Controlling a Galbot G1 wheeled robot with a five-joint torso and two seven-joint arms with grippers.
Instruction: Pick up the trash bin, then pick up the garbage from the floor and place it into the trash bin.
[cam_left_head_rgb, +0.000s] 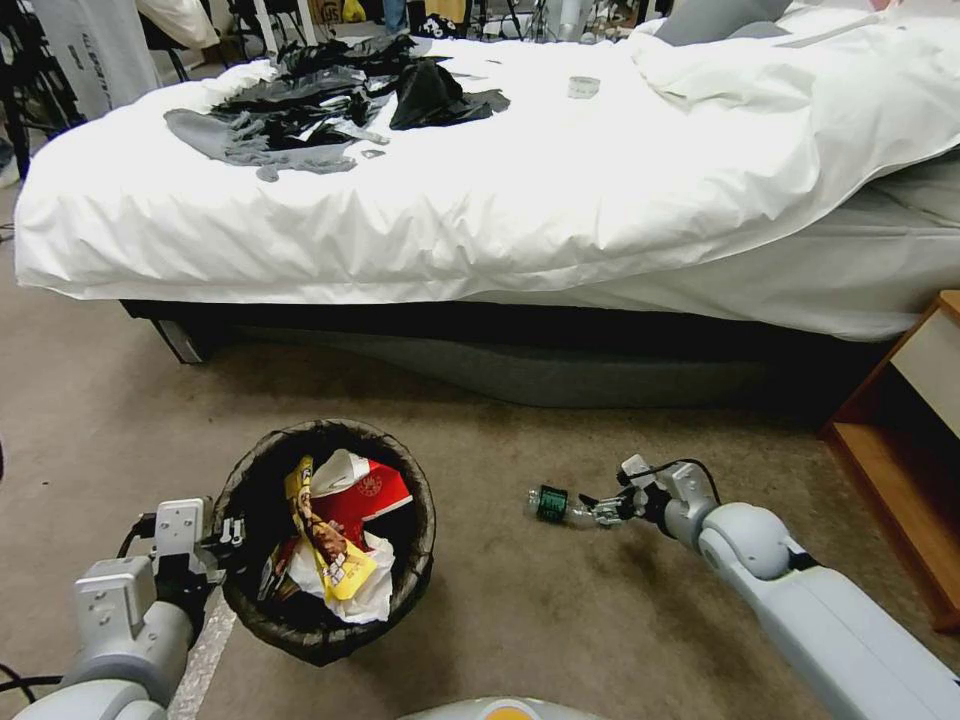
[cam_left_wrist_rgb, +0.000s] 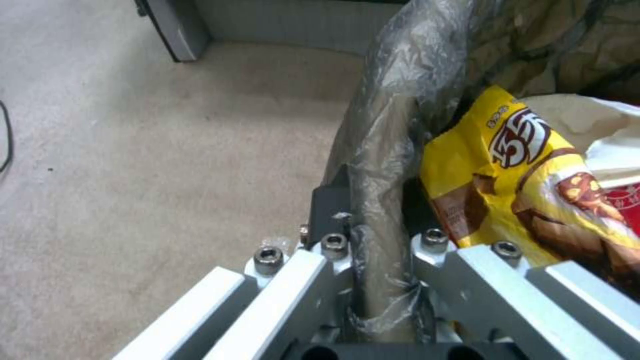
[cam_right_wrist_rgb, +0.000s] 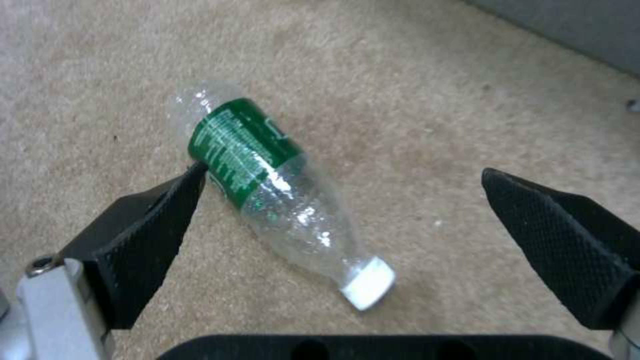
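- The left arm (cam_left_head_rgb: 120, 620), at the lower left of the head view, is pale grey with boxy, rounded shells and a black cable looping beside its wrist.
- The left gripper (cam_left_wrist_rgb: 377, 225) has silver metal bars fastened with dark hex-socket screws and black fingers.
- The right arm (cam_left_head_rgb: 800, 600), at the lower right, is smooth light grey with a rounded joint and a thin black cable arching over the wrist.
- The right gripper (cam_right_wrist_rgb: 340, 200) carries black wedge-shaped pads (cam_right_wrist_rgb: 143, 235) with a fine knurled texture, mounted on silver brackets.
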